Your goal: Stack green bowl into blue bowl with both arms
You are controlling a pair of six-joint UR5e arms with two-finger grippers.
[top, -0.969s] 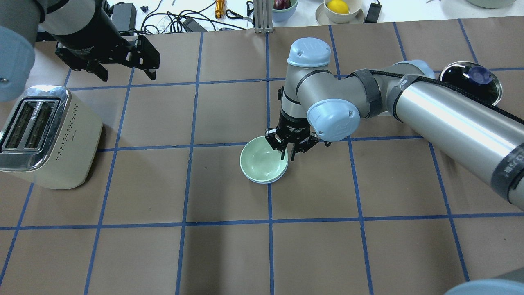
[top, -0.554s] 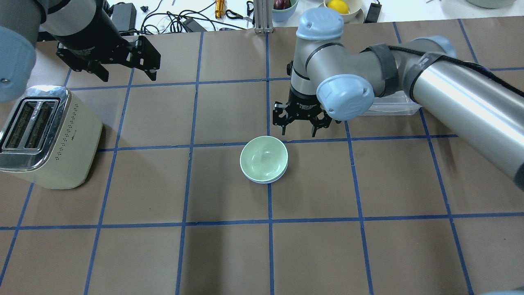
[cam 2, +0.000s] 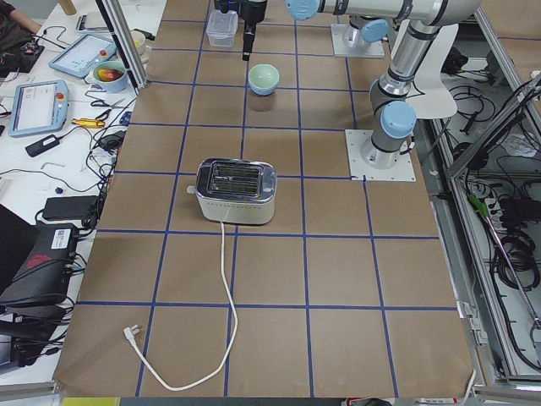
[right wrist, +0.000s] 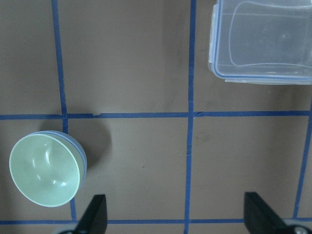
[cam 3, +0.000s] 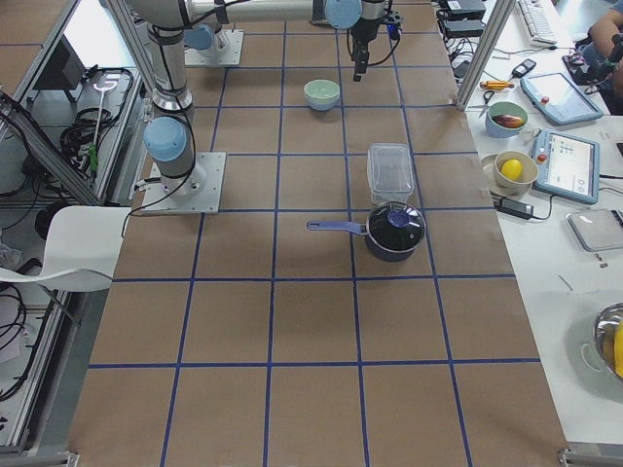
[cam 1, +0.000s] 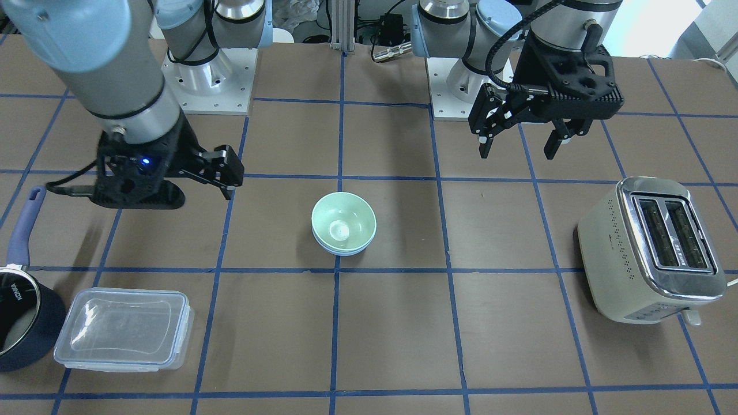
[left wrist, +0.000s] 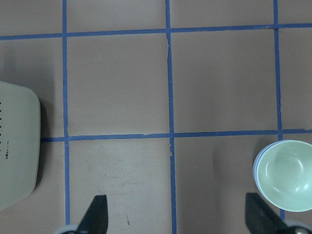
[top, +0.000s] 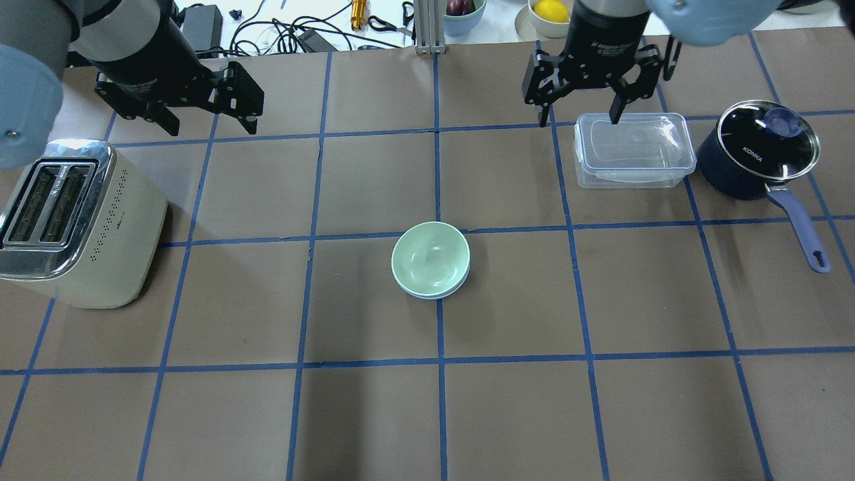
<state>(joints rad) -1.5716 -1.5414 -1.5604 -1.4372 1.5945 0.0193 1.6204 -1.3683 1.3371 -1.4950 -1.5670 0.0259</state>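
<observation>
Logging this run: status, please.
Open and empty: left gripper, right gripper. Stacked: green bowl inside blue bowl. Standing apart: toaster, container, saucepan.

Bright even light, soft shadows, toaster (top: 73, 220) glare; corners maybe blurred.

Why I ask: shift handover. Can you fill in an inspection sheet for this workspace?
Surface: table, brown paper with a blue tape grid, no spills seen.
Job's things: green bowl nested in blue bowl mid-table; only the blue rim shows.
Clutter: toaster, lidded clear box, saucepan, all apart from the bowls.
Grippers: left gripper open, empty, raised near the toaster; right gripper open, empty, raised by the box.
Cables: toaster cord lies loose on the table, unplugged; tangled leads past the far edge.
Surroundings: tablets and a lemon beside the table.
</observation>
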